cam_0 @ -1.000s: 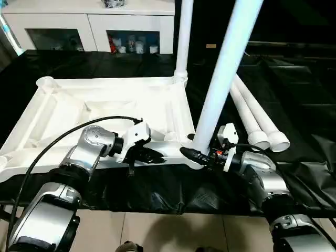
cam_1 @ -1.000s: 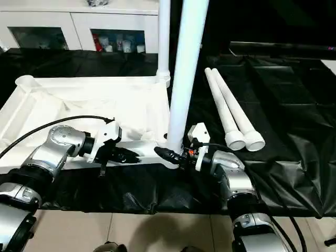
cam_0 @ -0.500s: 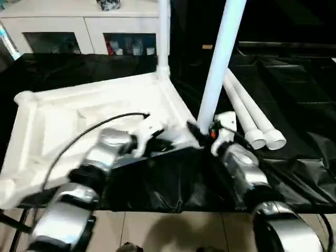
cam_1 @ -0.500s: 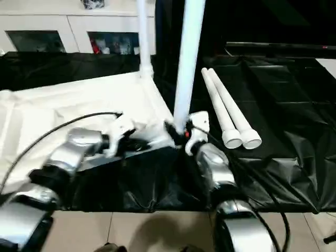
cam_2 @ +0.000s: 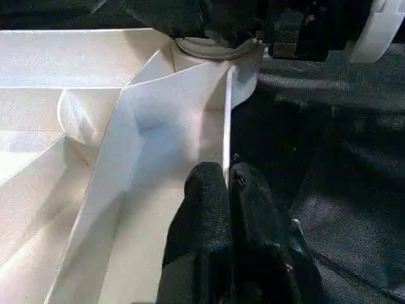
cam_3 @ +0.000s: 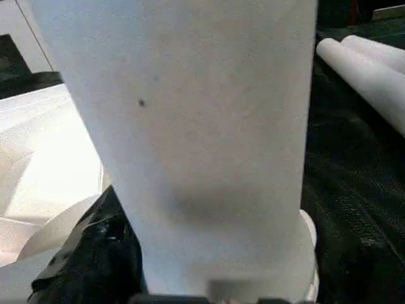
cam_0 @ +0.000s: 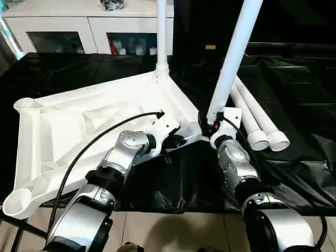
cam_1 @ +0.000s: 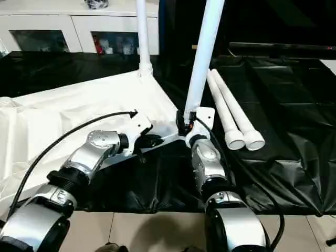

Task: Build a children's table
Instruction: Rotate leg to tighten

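Note:
The white tabletop point(cam_0: 79, 121) lies underside up on a black sheet, turned at an angle. One white leg point(cam_0: 161, 37) stands upright in its far corner socket. A second leg point(cam_0: 233, 58) leans a little to the right from the near right corner socket point(cam_2: 215, 47). My right gripper point(cam_0: 209, 125) is shut around that leg's base; up close the tube point(cam_3: 196, 126) sits against a black finger point(cam_3: 95, 253). My left gripper point(cam_0: 177, 140) is shut on the tabletop's thin rim point(cam_2: 226, 126), just short of that socket.
Two loose white legs point(cam_0: 257, 123) lie side by side on the black sheet point(cam_0: 294, 94) to the right. A white cabinet with glass doors point(cam_0: 89, 29) stands behind. Two open corner sockets point(cam_0: 23, 104) point(cam_0: 16, 202) are on the left; pale floor point(cam_0: 173, 231) is below.
The tabletop has swung round: its near right corner, with the held leg, moved away from me, and its left side came nearer. Both grippers kept their hold and moved with it.

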{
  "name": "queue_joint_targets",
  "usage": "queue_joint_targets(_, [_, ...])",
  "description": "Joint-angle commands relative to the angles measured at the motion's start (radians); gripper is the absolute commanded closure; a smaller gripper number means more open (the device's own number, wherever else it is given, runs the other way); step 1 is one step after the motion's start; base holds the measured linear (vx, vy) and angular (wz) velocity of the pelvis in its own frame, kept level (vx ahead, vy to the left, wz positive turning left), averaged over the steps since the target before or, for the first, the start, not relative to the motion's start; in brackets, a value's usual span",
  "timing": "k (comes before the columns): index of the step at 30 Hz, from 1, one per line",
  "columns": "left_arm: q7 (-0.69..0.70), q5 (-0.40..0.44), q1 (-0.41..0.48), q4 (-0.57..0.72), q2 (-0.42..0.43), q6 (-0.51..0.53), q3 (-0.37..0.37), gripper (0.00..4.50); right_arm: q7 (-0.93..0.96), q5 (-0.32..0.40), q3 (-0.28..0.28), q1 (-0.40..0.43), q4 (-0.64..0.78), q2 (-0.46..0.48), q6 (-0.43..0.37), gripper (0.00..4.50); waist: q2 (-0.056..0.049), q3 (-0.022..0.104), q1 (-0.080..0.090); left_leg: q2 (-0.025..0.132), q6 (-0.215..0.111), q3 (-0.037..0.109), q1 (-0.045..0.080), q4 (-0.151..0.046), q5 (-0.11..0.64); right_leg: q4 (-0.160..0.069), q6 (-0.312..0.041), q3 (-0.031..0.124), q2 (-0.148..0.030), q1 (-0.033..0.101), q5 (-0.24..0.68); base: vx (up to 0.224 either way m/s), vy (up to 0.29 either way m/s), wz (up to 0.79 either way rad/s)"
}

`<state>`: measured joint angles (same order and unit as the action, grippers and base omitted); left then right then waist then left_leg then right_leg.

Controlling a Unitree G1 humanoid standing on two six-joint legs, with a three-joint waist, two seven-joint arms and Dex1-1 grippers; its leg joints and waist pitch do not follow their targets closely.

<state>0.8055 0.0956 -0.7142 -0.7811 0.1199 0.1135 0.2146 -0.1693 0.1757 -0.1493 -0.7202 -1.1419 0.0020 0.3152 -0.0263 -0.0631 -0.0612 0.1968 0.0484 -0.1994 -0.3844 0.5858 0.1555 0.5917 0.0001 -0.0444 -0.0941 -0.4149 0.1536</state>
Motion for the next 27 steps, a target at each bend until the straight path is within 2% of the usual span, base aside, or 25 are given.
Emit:
queue_joint_targets(1, [-0.033,-0.023,-0.014,0.055,-0.018,-0.027,-0.017,4.5,-0.005,-0.026,0.023,0.019,-0.065,0.048,-0.022,1.71,0.0,0.069,0.005,0.023,0.002,0.02,0.026,-0.082,0.447,-0.09,-0.178,0.021,-0.044,0.027,0.434,0.0,0.0,0.0])
queue_joint_targets(2, [-0.032,-0.023,-0.012,0.056,-0.017,-0.029,-0.018,4.5,-0.005,-0.03,0.023,0.017,-0.067,0.046,-0.012,1.71,0.001,0.07,0.005,0.023,0.003,0.02,0.025,-0.082,0.445,-0.09,-0.178,0.021,-0.044,0.027,0.434,0.0,0.0,0.0])
queue_joint_targets(3, [-0.029,-0.024,-0.011,0.056,-0.014,-0.035,-0.019,4.5,-0.015,-0.024,0.016,0.013,-0.067,0.046,-0.006,1.36,0.001,0.07,0.005,0.023,0.002,0.02,0.025,-0.082,0.443,-0.09,-0.178,0.021,-0.044,0.028,0.432,0.0,0.0,0.0])
queue_joint_targets(4, [-0.022,-0.025,-0.009,0.056,-0.011,-0.041,-0.019,4.5,-0.011,-0.024,0.01,0.01,-0.068,0.043,0.004,1.36,0.003,0.07,0.006,0.023,0.0,0.02,0.024,-0.082,0.441,-0.09,-0.178,0.022,-0.044,0.027,0.431,0.0,0.0,0.0])
queue_joint_targets(5, [-0.013,-0.029,-0.006,0.057,-0.003,-0.048,-0.021,4.5,-0.034,-0.014,0.0,0.006,-0.065,0.038,0.016,1.13,0.002,0.07,0.006,0.023,-0.002,0.02,0.023,-0.082,0.437,-0.09,-0.178,0.022,-0.045,0.028,0.429,0.0,0.0,0.0])
queue_joint_targets(8, [0.004,-0.033,0.001,0.056,0.009,-0.064,-0.021,4.5,-0.059,-0.011,-0.005,0.002,-0.059,0.026,0.031,0.95,0.004,0.072,0.008,0.023,-0.009,0.019,0.02,-0.081,0.42,-0.086,-0.185,0.023,-0.044,0.03,0.404,0.0,0.0,0.0])
queue_joint_targets(9, [0.032,-0.035,0.009,0.055,0.026,-0.087,-0.017,4.5,-0.079,-0.014,-0.001,0.004,-0.052,0.011,0.042,0.91,0.008,0.072,0.01,0.023,-0.013,0.018,0.018,-0.081,0.415,-0.086,-0.185,0.023,-0.044,0.032,0.402,0.0,0.0,0.0])
queue_joint_targets(10, [0.036,-0.036,0.01,0.055,0.028,-0.089,-0.016,4.5,-0.081,-0.015,-0.001,0.004,-0.052,0.009,0.044,0.83,0.005,0.072,0.01,0.024,-0.017,0.018,0.018,-0.081,0.408,-0.086,-0.187,0.023,-0.045,0.031,0.4,0.0,0.0,0.0])
queue_joint_targets(12, [0.061,-0.036,0.02,0.055,0.048,-0.11,-0.013,4.5,-0.122,-0.015,0.005,0.012,-0.037,-0.012,0.052,0.61,0.008,0.072,0.011,0.024,-0.021,0.016,0.018,-0.08,0.399,-0.085,-0.19,0.024,-0.044,0.032,0.392,0.0,0.0,0.0])
queue_joint_targets(13, [0.075,-0.038,0.025,0.059,0.057,-0.114,-0.012,4.5,-0.145,-0.015,0.007,0.018,-0.031,-0.025,0.055,0.54,0.013,0.073,0.012,0.025,-0.025,0.014,0.018,-0.079,0.384,-0.084,-0.194,0.024,-0.043,0.032,0.38,0.0,0.0,0.0])
queue_joint_targets(14, [0.088,-0.041,0.031,0.063,0.068,-0.118,-0.014,4.5,-0.174,-0.016,0.011,0.026,-0.021,-0.04,0.058,0.48,0.01,0.073,0.01,0.025,-0.03,0.015,0.017,-0.078,0.372,-0.083,-0.199,0.024,-0.046,0.035,0.375,0.0,0.0,0.0])
queue_joint_targets(15, [0.103,-0.043,0.035,0.065,0.076,-0.122,-0.013,4.5,-0.201,-0.017,0.013,0.033,-0.013,-0.054,0.062,0.48,0.016,0.073,0.012,0.025,-0.034,0.013,0.016,-0.077,0.363,-0.084,-0.199,0.025,-0.045,0.036,0.371,0.0,0.0,0.0])
queue_joint_targets(16, [0.119,-0.045,0.039,0.067,0.085,-0.127,-0.012,4.5,-0.231,-0.018,0.016,0.041,-0.004,-0.067,0.064,0.48,0.013,0.074,0.009,0.026,-0.041,0.013,0.016,-0.076,0.344,-0.081,-0.205,0.025,-0.046,0.037,0.357,0.0,0.0,0.0])
queue_joint_targets(21, [0.204,-0.055,0.054,0.073,0.13,-0.157,-0.002,4.5,-0.423,-0.021,0.047,0.085,0.063,-0.137,0.064,0.48,0.015,0.076,0.008,0.029,-0.064,0.009,0.012,-0.073,0.288,-0.07,-0.231,0.025,-0.041,0.041,0.279,0.0,0.0,0.0])
queue_joint_targets(22, [0.208,-0.055,0.054,0.073,0.132,-0.159,-0.001,4.5,-0.431,-0.02,0.048,0.086,0.066,-0.139,0.063,0.48,0.014,0.077,0.006,0.029,-0.068,0.008,0.015,-0.072,0.29,-0.069,-0.233,0.024,-0.04,0.041,0.272,0.0,0.0,0.0])
queue_joint_targets(23, [0.25,-0.061,0.055,0.066,0.15,-0.175,0.004,4.5,-0.518,-0.015,0.062,0.098,0.095,-0.17,0.048,0.48,0.016,0.078,0.005,0.03,-0.074,0.007,0.013,-0.07,0.276,-0.065,-0.24,0.024,-0.039,0.043,0.251,0.0,0.0,0.0])
queue_joint_targets(27, [0.318,-0.073,0.054,0.06,0.172,-0.192,0.009,4.5,-0.63,-0.011,0.087,0.108,0.132,-0.208,0.016,0.48,0.015,0.077,-0.003,0.032,-0.086,0.004,0.014,-0.067,0.264,-0.063,-0.253,0.023,-0.039,0.044,0.244,0.0,0.0,0.0])
